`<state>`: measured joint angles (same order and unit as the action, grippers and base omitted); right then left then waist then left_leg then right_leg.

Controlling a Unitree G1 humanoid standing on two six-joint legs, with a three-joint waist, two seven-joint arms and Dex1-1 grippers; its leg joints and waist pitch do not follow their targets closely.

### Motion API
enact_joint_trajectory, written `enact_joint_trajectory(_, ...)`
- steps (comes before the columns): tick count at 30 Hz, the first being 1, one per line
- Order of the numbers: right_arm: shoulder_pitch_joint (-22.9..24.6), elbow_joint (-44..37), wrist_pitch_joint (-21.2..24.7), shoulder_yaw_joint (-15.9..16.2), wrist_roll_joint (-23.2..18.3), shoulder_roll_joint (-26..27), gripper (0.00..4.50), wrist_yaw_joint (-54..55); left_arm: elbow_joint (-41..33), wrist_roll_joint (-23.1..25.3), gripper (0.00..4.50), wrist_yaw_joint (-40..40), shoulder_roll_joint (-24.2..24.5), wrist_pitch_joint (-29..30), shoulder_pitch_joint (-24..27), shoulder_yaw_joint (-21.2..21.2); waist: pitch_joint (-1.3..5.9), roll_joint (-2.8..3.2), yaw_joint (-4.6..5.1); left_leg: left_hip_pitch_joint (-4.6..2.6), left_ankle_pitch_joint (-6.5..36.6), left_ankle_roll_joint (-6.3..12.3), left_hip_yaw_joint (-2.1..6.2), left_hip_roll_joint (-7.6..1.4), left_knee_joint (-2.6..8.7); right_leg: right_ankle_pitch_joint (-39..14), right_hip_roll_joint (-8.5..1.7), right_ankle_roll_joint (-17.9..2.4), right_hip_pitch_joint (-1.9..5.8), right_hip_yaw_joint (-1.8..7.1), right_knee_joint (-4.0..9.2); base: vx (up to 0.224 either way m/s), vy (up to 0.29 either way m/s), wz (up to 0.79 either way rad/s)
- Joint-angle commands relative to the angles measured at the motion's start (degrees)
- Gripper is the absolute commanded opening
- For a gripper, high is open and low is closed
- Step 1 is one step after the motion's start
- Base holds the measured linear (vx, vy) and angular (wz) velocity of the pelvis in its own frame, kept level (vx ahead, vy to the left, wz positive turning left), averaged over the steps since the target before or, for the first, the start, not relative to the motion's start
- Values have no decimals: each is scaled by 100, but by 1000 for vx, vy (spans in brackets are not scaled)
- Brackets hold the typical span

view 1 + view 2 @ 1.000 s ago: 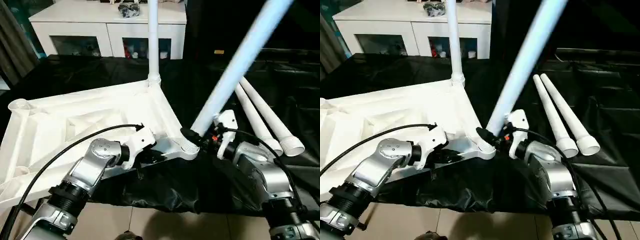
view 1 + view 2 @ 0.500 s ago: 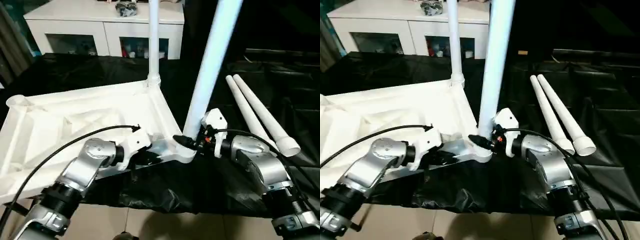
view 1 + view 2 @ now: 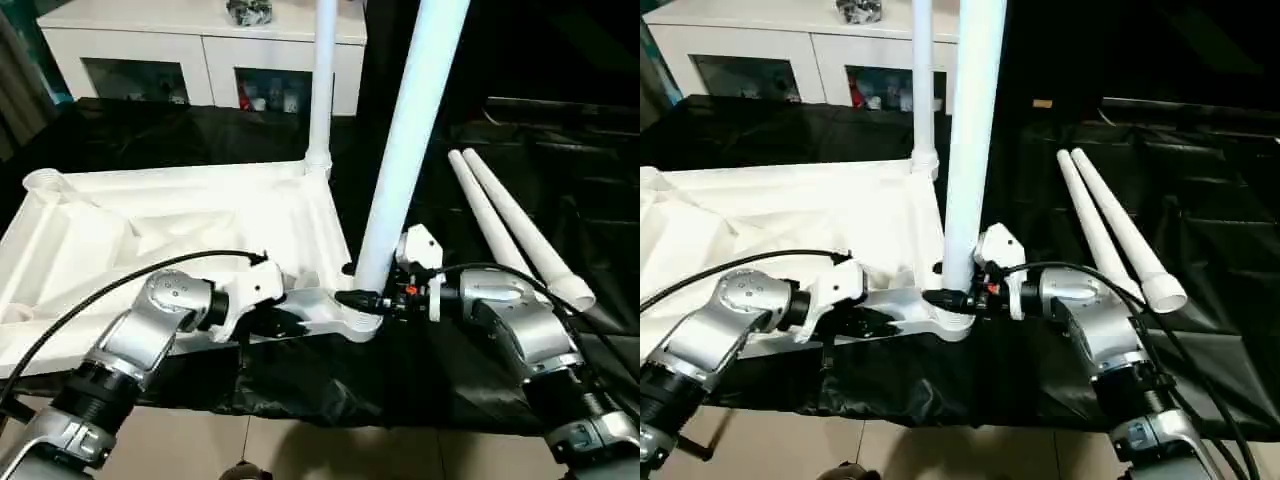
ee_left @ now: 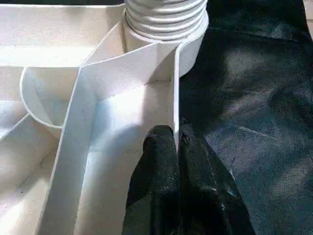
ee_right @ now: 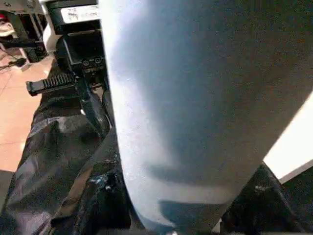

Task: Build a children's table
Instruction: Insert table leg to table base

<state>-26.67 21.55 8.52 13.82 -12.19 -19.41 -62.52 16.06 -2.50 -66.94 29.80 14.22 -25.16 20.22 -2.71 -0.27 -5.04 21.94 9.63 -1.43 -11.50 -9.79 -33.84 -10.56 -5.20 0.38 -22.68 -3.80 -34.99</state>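
Tabletop (image 3: 150, 225) of the children's table lay upside down on the black sheet (image 3: 520, 150), ribbed underside up. Four legs were countable: one (image 3: 320, 80) stood upright in the far corner socket, a second (image 3: 405, 150) stood in the near corner socket (image 3: 355, 322), and two loose legs (image 3: 510, 225) lay side by side on the sheet to the right, well apart from the top. Both standing legs ran off the upper edge. The left gripper (image 4: 175, 147) was closed on the top's thin edge rim just beside the near socket. The right gripper (image 3: 360, 299) sat at the base of the near leg; whether its fingers gripped it could not be made out. A white cabinet (image 3: 200, 50) stood behind.
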Motion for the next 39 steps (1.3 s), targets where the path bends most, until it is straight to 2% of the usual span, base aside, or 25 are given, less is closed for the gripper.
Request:
enact_joint_trajectory(1, 182, 604, 145, 250, 392, 105, 189, 296, -116, -3, 0, 294, -8, 61, -251, -198, 256, 27, -14, -162, 2632, -358, 270, -383, 533, -2655, -454, -1013, 92, 293, 537, 0, 0, 0)
enact_joint_trajectory(3, 87, 796, 79, 146, 460, 207, 189, 605, -154, -3, 0, 373, -67, 145, -245, -229, 242, 22, 8, -156, 2762, -412, 297, -373, 538, -2979, -460, -912, 89, 276, 561, 0, 0, 0)
enact_joint_trajectory(4, -154, 1293, -96, -84, 637, 419, 189, 1444, -281, 30, 0, 692, -261, 443, -238, -286, 239, 26, 21, -166, 2837, -454, 311, -381, 543, -3152, -471, -847, 78, 270, 574, 0, 0, 0)
enact_joint_trajectory(7, -403, 1811, -177, -326, 688, 645, 189, 2238, -427, 190, 0, 1211, -543, 768, -243, -299, 226, 28, 94, -190, 3104, -585, 353, -365, 543, -3491, -465, -735, 59, 223, 611, 0, 0, 0)
enact_joint_trajectory(8, -528, 2069, -188, -406, 725, 763, 189, 2693, -540, 245, 0, 1564, -795, 1064, -245, -319, 227, 97, 102, -237, 3281, -592, 364, -354, 528, -3528, -458, -682, 24, 213, 649, 0, 0, 0)
enact_joint_trajectory(9, -585, 2179, -201, -437, 727, 822, 189, 2850, -558, 290, 0, 1752, -910, 1167, -257, -334, 224, 77, 130, -243, 3339, -596, 354, -362, 535, -3469, -439, -689, 12, 217, 662, 0, 0, 0)
enact_joint_trajectory(10, -630, 2263, -213, -466, 728, 872, 189, 2987, -565, 333, 0, 1907, -1004, 1254, -271, -342, 228, 70, 155, -238, 3361, -572, 358, -347, 538, -3343, -420, -711, 32, 195, 673, 0, 0, 0)
enact_joint_trajectory(13, -836, 2613, -181, -644, 669, 1095, 189, 3522, -541, 461, 0, 2501, -1410, 1521, -339, -353, 237, 87, 169, -240, 3348, -540, 342, -347, 540, -3099, -414, -782, 24, 207, 670, 0, 0, 0)
enact_joint_trajectory(14, -938, 2791, -205, -715, 653, 1195, 189, 3696, -521, 463, 0, 2703, -1610, 1631, -368, -355, 242, 83, 158, -266, 3379, -525, 330, -348, 533, -3043, -408, -796, 9, 206, 688, 0, 0, 0)
enact_joint_trajectory(15, -1021, 2929, -226, -754, 644, 1284, 189, 3806, -451, 536, 0, 2863, -1766, 1623, -405, -288, 242, 85, 159, -251, 3360, -525, 340, -343, 532, -2985, -408, -805, 19, 202, 676, 0, 0, 0)
enact_joint_trajectory(16, -1084, 3033, -257, -772, 645, 1354, 189, 3876, -395, 605, 0, 2959, -1865, 1599, -432, -220, 244, 56, 166, -249, 3364, -496, 325, -341, 538, -2938, -397, -805, 14, 205, 688, 0, 0, 0)
enact_joint_trajectory(17, -1115, 3088, -281, -779, 646, 1393, 189, 3902, -364, 646, 0, 2979, -1898, 1574, -442, -169, 245, 66, 151, -261, 3362, -482, 327, -338, 534, -2929, -403, -801, 10, 202, 692, 0, 0, 0)
enact_joint_trajectory(20, -1190, 3223, -324, -745, 661, 1489, 189, 3884, -287, 714, 0, 2978, -1907, 1554, -481, -60, 258, 58, 143, -212, 3219, -416, 317, -337, 553, -2720, -412, -808, 45, 216, 675, 0, 0, 0)
enact_joint_trajectory(26, -1267, 3371, -503, -613, 832, 1526, 189, 3888, -312, 753, 0, 2805, -1706, 1489, -494, -13, 248, 70, 144, -214, 3242, -410, 311, -334, 558, -2800, -414, -814, 32, 218, 680, 0, 0, 0)
enact_joint_trajectory(27, -1337, 3499, -554, -742, 752, 1558, 224, 3928, -324, 761, 0, 2725, -1660, 1469, -481, -6, 247, 74, 144, -220, 3261, -410, 313, -333, 555, -2847, -424, -805, 25, 218, 687, 0, 0, 0)
enact_joint_trajectory(28, -1374, 3552, -581, -823, 702, 1576, 224, 3905, -333, 766, 0, 2672, -1626, 1423, -474, 6, 242, 75, 151, -222, 3303, -406, 319, -332, 553, -2945, -426, -782, 23, 213, 701, 0, 0, 0)
enact_joint_trajectory(30, -1428, 3594, -597, -905, 656, 1579, 261, 3845, -359, 755, 0, 2538, -1540, 1305, -460, 47, 228, 80, 162, -218, 3373, -417, 330, -333, 561, -3067, -421, -733, 19, 203, 715, 0, 0, 0)
enact_joint_trajectory(31, -1441, 3592, -606, -918, 650, 1575, 268, 3819, -365, 749, 0, 2501, -1511, 1272, -455, 58, 239, 88, 159, -243, 3410, -424, 332, -336, 559, -3095, -423, -732, 3, 209, 727, 0, 0, 0)
enact_joint_trajectory(32, -1461, 3586, -623, -934, 644, 1565, 279, 3780, -375, 741, 0, 2452, -1470, 1230, -447, 70, 255, 81, 140, -258, 3371, -420, 325, -338, 548, -2985, -428, -756, -6, 222, 716, 0, 0, 0)
enact_joint_trajectory(36, -1507, 3582, -758, -873, 731, 1485, 314, 3577, -371, 715, 0, 2305, -1328, 1021, -422, 95, 259, 107, 135, -211, 3189, -416, 305, -352, 575, -2540, -407, -906, 20, 238, 652, 0, 0, 0)
enact_joint_trajectory(39, -1468, 3397, -822, -766, 725, 1326, 314, 3008, -377, 631, 0, 2083, -1184, 756, -364, 78, 299, 101, 115, -170, 2781, -339, 261, -351, 561, -1969, -402, -1065, 72, 257, 594, 0, 0, 0)
